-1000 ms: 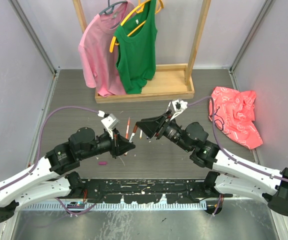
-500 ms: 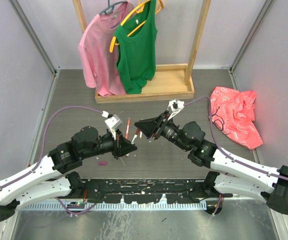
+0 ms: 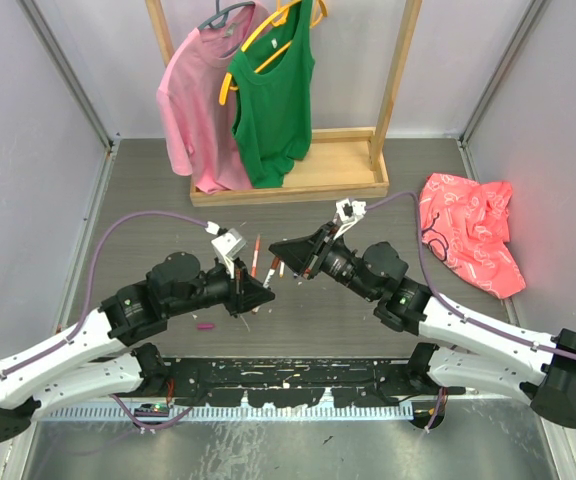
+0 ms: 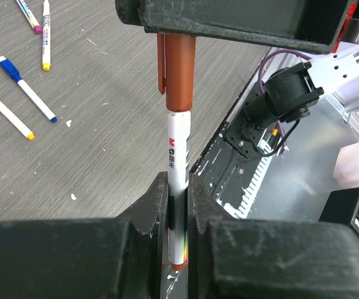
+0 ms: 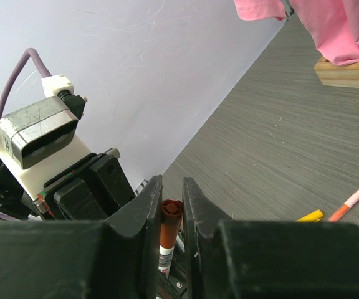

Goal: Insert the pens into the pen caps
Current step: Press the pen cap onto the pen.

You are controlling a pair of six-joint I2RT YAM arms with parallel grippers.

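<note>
Over the middle of the grey table (image 3: 148,200), the two arms stood nose to nose, raised off the surface. The left gripper (image 4: 178,187) was clenched on a white-barrelled pen (image 4: 177,143), its fingers (image 4: 153,205) pinching the lower barrel from both sides so that the pen stuck straight out ahead of them. A brown cap (image 4: 179,71) sat on the far end of that pen, and the cap ran up into the right gripper (image 5: 170,184). From the right wrist I could see that gripper's two jaws pressed against the cap's sides, with the cap's round end showing between them and a bit of white barrel below it. So pen and cap were held in one line between the two tools, each end gripped, well above the table.

Beyond the held pen, other loose pens lay flat on the table: a blue-ended pen (image 4: 27,90) and a yellow-ended pen (image 4: 5,112) just beside each other, and two more further off. An orange pen (image 3: 256,255) lay near the grippers, a yellow cap (image 5: 310,216) close to it, and a magenta cap (image 3: 206,326) rested alone by the left arm.

At the back, a pink shirt (image 3: 196,90) and a green top (image 3: 273,100) hung from a wooden rack (image 3: 298,185). A coral cloth (image 3: 473,230) lay crumpled on the right.
</note>
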